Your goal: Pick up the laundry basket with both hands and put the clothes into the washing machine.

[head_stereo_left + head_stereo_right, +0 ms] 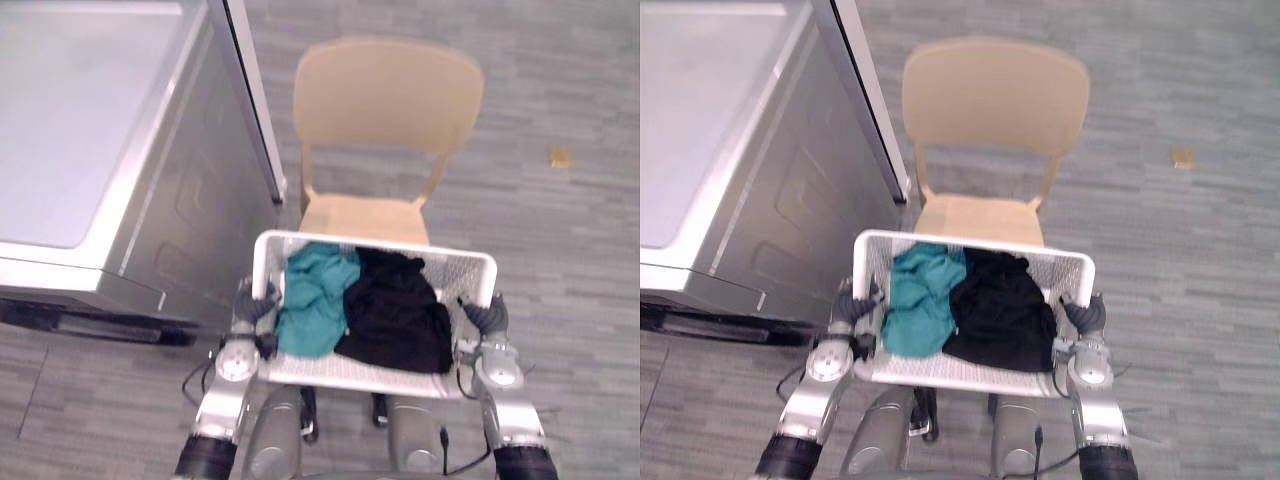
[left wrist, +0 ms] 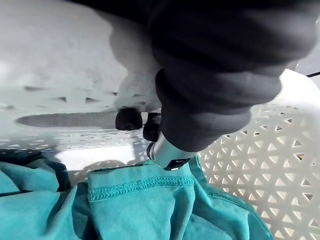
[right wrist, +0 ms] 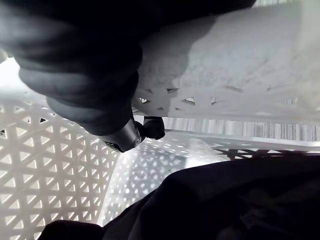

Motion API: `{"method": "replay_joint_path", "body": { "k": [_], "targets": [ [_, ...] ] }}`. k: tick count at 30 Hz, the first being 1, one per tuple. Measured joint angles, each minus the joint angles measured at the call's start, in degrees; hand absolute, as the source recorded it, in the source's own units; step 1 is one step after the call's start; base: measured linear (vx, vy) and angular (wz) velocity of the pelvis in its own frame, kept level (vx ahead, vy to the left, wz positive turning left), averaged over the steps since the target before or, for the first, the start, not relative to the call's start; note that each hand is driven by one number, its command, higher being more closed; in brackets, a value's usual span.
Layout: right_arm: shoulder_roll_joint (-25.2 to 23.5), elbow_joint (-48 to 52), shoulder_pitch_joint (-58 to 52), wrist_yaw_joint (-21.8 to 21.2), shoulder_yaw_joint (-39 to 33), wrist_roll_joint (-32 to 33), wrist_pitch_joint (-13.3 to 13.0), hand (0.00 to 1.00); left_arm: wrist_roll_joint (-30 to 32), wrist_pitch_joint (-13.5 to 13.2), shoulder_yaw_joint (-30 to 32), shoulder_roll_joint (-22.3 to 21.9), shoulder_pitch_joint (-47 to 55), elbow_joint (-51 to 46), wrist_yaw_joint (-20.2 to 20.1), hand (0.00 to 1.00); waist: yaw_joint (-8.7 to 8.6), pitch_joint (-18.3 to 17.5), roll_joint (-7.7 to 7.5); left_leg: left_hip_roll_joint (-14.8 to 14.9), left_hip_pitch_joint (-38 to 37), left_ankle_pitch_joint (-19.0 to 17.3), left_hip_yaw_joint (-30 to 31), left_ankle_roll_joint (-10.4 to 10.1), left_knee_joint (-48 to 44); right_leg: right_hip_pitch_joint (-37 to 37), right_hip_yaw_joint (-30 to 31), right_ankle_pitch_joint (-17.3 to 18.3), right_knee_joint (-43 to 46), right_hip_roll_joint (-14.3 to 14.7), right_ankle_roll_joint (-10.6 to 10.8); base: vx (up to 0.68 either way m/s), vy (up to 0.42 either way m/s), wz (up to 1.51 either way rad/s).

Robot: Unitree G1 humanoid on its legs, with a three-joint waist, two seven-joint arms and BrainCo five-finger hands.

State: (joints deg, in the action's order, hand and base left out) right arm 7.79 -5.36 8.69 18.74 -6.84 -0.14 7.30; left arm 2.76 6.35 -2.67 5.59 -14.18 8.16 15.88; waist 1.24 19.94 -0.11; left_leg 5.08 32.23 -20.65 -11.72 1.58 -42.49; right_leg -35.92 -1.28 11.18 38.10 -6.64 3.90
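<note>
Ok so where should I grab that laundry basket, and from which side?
By the rims of its two short ends, one hand from each side: the basket is wide and open-topped, clothes piled in the middle. The left hand and right hand grip there, fingers hooked over the rim.

At the lower left my left arm (image 1: 222, 400) is silver-grey with a round wrist disc, like my right arm (image 1: 514, 418) lower right; left hand (image 1: 254, 303) and right hand (image 1: 488, 318) wear dark ribbed covers.
</note>
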Motion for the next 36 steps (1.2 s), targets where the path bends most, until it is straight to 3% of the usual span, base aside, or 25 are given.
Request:
{"method": "replay_joint_path", "body": {
  "k": [3,6,7,12,19,28,36],
  "targets": [
    [0.1,-0.4,6.1,2.6,-0.1,1.8,0.0,1.00,-1.3,0.0,1.1,0.8,-7.3,3.9,2.8,1.00,0.49,2.5,0.25,0.4,3.3,0.0,-0.8,0.0,-0.6,-3.3,0.2,-1.0,0.1,0.0,0.1,-0.11,0.037,-0.05],
    [0.3,-4.9,14.1,4.9,-1.2,3.5,-0.4,1.00,-2.5,0.3,1.2,3.1,-15.3,9.7,4.2,1.00,1.12,2.7,0.39,0.9,8.5,0.8,-0.9,0.0,-1.4,-7.9,0.0,-2.2,-0.1,0.3,-0.1,-0.07,-0.001,0.00],
    [1.2,-5.7,16.7,5.0,-1.1,3.5,-0.3,0.00,-2.6,0.8,1.3,4.2,-17.4,11.0,4.2,0.00,1.21,3.0,0.46,1.0,10.0,1.2,-0.8,-0.2,-1.6,-9.2,0.0,-2.5,-0.1,0.4,-0.1,-0.06,-0.023,0.01],
    [2.1,-7.2,22.9,6.5,-1.9,4.3,-1.2,0.00,-2.3,0.6,3.7,4.8,-23.3,12.4,4.5,0.00,1.14,3.8,0.58,1.1,13.9,2.5,0.3,-0.5,-1.5,-12.6,-0.8,-3.5,-0.1,0.5,-0.8,-0.05,-0.038,0.07],
    [1.2,-8.1,27.0,7.6,-3.7,8.5,-2.7,0.00,-5.9,-3.8,7.9,4.8,-30.4,13.4,8.1,0.00,0.73,6.9,0.40,1.8,15.6,3.7,0.4,-0.8,-0.6,-14.1,-1.8,-4.8,-0.8,0.9,-1.6,-0.04,-0.042,0.03],
    [-2.6,1.0,19.5,8.5,-3.9,7.7,-4.5,0.00,-12.2,-5.3,9.8,3.5,-21.9,10.3,6.9,0.00,0.15,7.0,0.37,1.9,11.0,4.7,-0.8,-1.4,1.9,-10.2,-1.5,-5.1,-2.5,0.9,-1.7,0.05,-0.013,-0.02],
    [-1.1,12.1,14.4,6.5,-4.2,5.0,-7.0,0.00,-15.8,-7.9,11.9,3.0,-12.3,0.9,4.1,0.00,-0.17,7.0,0.37,1.8,7.0,4.8,-1.3,-1.4,4.2,-6.4,-1.6,-5.1,-4.4,1.1,-1.7,0.01,-0.013,0.01]
  ]
}}
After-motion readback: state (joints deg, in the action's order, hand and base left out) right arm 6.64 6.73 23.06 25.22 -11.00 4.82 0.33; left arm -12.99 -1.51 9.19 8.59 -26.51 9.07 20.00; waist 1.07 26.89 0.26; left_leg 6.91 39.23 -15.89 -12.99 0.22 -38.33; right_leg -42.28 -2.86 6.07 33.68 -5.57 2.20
